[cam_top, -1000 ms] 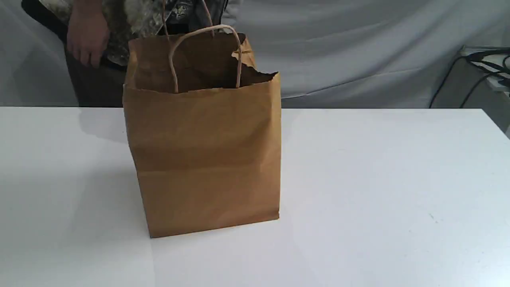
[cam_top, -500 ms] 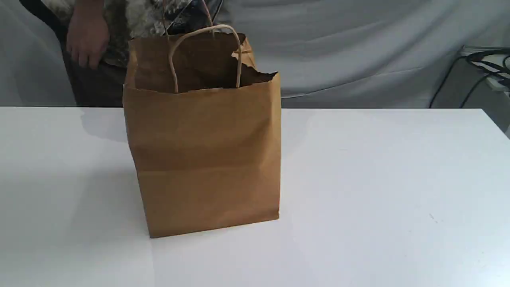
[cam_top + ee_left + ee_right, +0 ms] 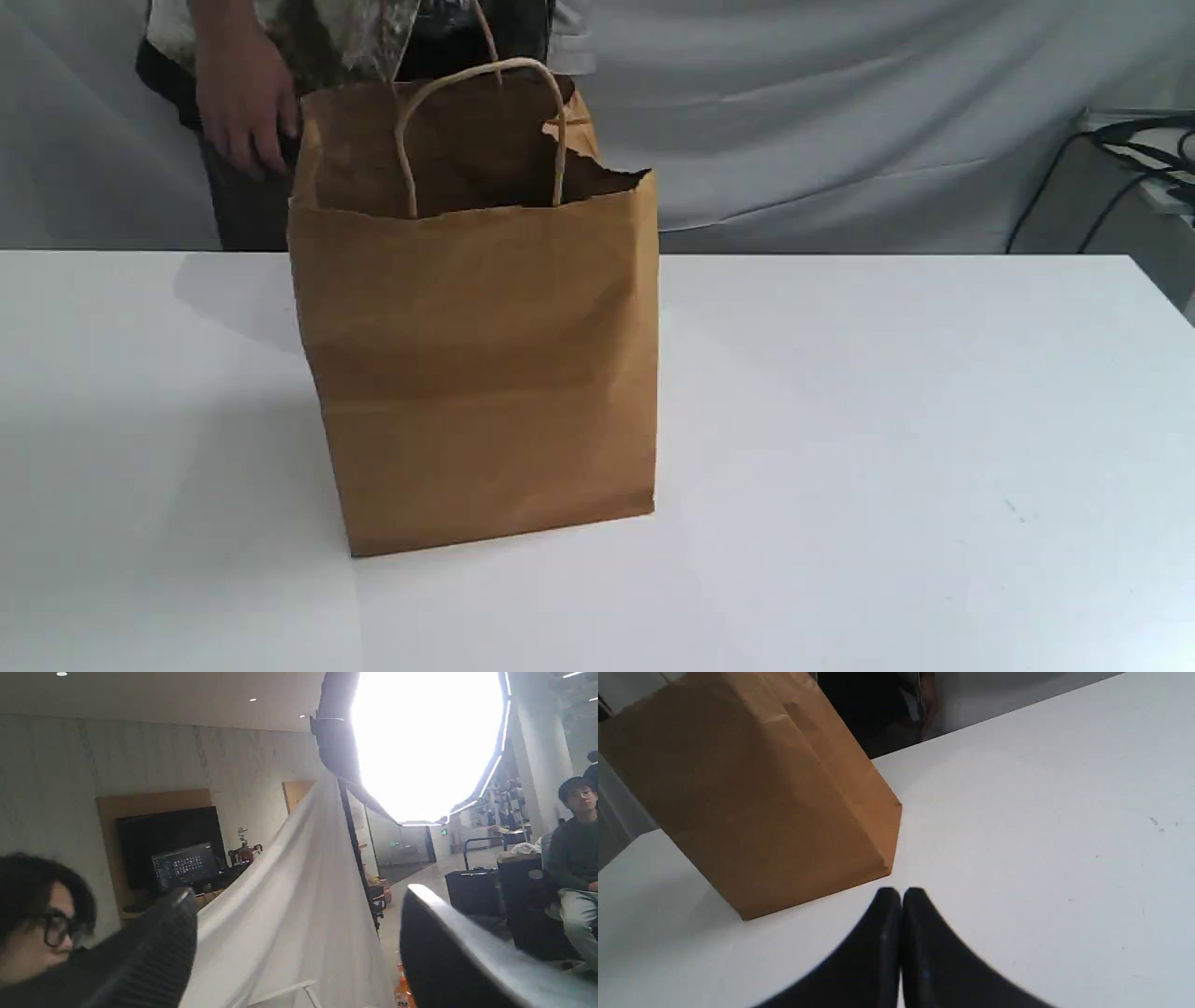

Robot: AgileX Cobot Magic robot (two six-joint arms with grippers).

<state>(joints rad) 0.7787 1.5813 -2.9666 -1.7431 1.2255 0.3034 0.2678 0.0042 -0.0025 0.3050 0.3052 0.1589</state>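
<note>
Right gripper (image 3: 901, 893): jaws pressed together, holding nothing; the black fingers (image 3: 873, 956) meet tip to tip.
Right gripper, place: hangs over the bare table (image 3: 1041, 835); tips near a bottom corner of the bag (image 3: 752, 802), apart from it.
Left gripper (image 3: 301, 895): jaws spread wide, holding nothing; it points up and away from the table, into the room.
Left gripper, surroundings: a white cloth (image 3: 303, 849) shows through the gap. A lamp (image 3: 425, 742) glares above it. A dark screen (image 3: 184, 865) sits against the wall. A person in glasses (image 3: 44, 924) is at one side of the view, a seated person (image 3: 577, 854) at the other.
Bag, place (image 3: 476, 373): brown paper, upright, mouth open. It stands on the table's left half in the exterior view, about midway between the near and far edges. Neither gripper touches it.
Handles (image 3: 481, 79): two twisted paper loops, standing up above the rim.
Rim: ragged tear at the bag's far right corner.
Contents: cannot tell, the inside is dark.
Table surface: white, with a few small specks toward the near right corner.
Hand (image 3: 243, 112): a person's, beyond the far edge, just beside the bag's far left corner. Contact with the bag: cannot tell.
Backdrop (image 3: 840, 112): grey cloth hanging beyond the far edge.
Cables (image 3: 1130, 159): black, beyond the far right corner.
</note>
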